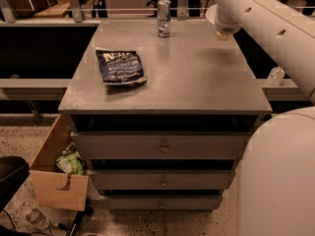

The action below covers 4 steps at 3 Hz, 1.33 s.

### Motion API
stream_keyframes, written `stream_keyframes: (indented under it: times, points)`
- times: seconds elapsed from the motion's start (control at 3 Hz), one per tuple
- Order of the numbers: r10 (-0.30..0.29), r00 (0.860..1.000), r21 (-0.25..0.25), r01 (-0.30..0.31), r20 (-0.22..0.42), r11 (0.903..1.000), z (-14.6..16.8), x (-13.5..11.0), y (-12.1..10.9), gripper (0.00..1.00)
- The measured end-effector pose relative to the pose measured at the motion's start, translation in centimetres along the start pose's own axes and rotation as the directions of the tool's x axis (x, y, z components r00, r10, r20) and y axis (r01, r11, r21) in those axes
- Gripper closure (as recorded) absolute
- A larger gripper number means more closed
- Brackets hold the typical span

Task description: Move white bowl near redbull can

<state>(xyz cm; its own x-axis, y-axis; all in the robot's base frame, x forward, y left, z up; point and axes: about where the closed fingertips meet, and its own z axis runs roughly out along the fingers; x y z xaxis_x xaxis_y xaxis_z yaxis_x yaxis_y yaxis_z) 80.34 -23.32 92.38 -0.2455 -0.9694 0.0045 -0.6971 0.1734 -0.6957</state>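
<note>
The redbull can (164,17), slim, silver and blue, stands upright near the far edge of the grey cabinet top (197,82). The white bowl (211,14) shows only as a piece of rim to the right of the can, mostly hidden by my white arm. It hangs above the far right part of the top, with a shadow on the surface below it. My gripper (224,32) is at the bowl, shut on it, and largely covered by the wrist. A clear gap remains between bowl and can.
A flat dark blue snack bag (120,66) lies on the left of the top. The cabinet has drawers (162,146) below. An open cardboard box (56,176) sits on the floor at left. A small white bottle (275,76) stands on the ledge at right.
</note>
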Motion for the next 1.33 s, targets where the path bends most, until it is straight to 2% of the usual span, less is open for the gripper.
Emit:
stream_keyframes:
  times: [0.33,0.67,1.33]
  points:
    - [0.015,0.997,0.050,-0.018,0.069,0.9986,0.7,-2.0,-2.4,1.00]
    - [0.015,0.997,0.050,-0.018,0.069,0.9986,0.7,-2.0,-2.4,1.00]
    - [-0.005,0.995,0.038,0.001,0.095,0.9993,6.0,-4.7,-1.7,1.00]
